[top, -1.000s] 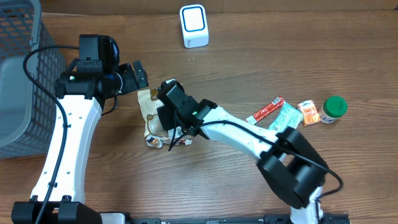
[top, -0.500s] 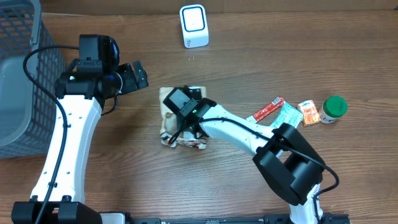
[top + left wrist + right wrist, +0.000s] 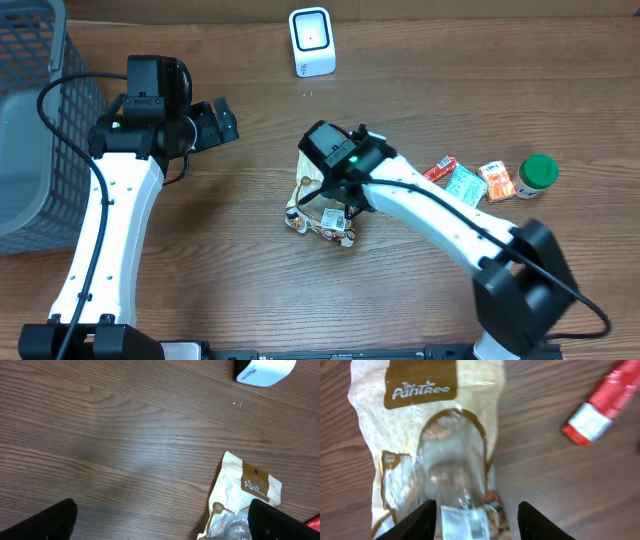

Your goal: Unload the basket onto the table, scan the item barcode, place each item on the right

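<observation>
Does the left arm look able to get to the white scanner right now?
Probably yes. Only bare table lies between the open left claw and the scanner; the snack bag, held by the right claw, sits off that line.

**A:** Site type?

**B:** Looks like a robotics lab bench mocked up as a shop checkout. Two robot arms, the left arm [image 3: 110, 220] and the right arm [image 3: 440, 215], share one wood-grain tabletop [image 3: 420, 80], with exposed black cabling.

**A:** Why checkout?

**B:** A white barcode scanner [image 3: 312, 41] stands at the far edge and a grey mesh basket [image 3: 30, 130] sits at the left edge. Packaged retail goods lie about: a snack pouch [image 3: 325, 222] with a white printed label, a red sachet [image 3: 440, 167], a teal sachet [image 3: 463, 186], an orange sachet [image 3: 497, 181] and a green-lidded jar [image 3: 538, 175].

**A:** Real store?

**B:** Can't tell. The views show only the tabletop.
</observation>
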